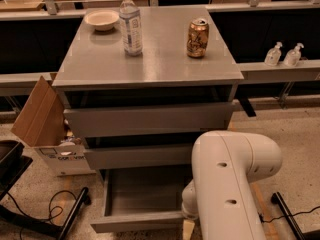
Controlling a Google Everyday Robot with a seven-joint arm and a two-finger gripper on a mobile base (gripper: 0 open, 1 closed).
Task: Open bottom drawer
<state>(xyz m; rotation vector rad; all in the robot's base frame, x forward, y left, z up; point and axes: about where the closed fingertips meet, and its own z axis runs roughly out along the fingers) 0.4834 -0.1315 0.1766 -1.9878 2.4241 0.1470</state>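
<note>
The grey cabinet has three drawer fronts. The bottom drawer (142, 196) is pulled out, showing its plain grey tray interior and its low front panel (135, 223). The middle drawer front (137, 156) and the top drawer front (147, 119) stand above it. My white arm (227, 184) fills the lower right of the camera view and reaches down by the drawer's right end. My gripper is partly hidden behind the arm, in front of the drawer's front panel.
On the cabinet top (95, 59) stand a water bottle (130, 23), a brown can (197, 38) and a white bowl (101, 19). An open cardboard box (42, 121) sits on the floor at left. Cables and a black stand (45, 219) lie at lower left.
</note>
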